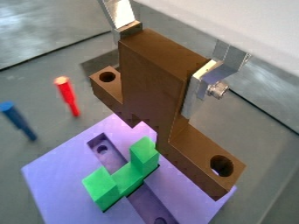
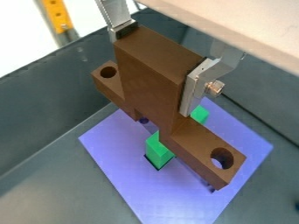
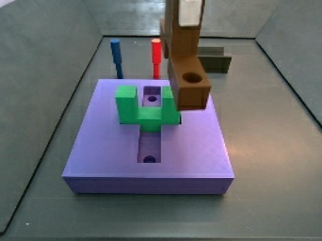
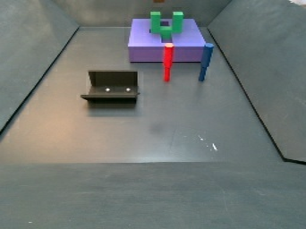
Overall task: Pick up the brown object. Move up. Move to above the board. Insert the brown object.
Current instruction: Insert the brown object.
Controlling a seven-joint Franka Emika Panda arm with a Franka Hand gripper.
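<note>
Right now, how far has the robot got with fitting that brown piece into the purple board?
Picking up and lifting look done: the end effector grips the brown object, clear of the floor. In hand: it hangs above the board beside the green block in a side view. Left: the insertion, since the groove looks unfilled.

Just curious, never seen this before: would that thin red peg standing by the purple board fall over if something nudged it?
Probably. The thin red peg stands upright, tall on a narrow foot, so it looks tippy. Being round, it might then roll. The gripper, jaws shut on the orange-brown bar, is above the lavender board.
</note>
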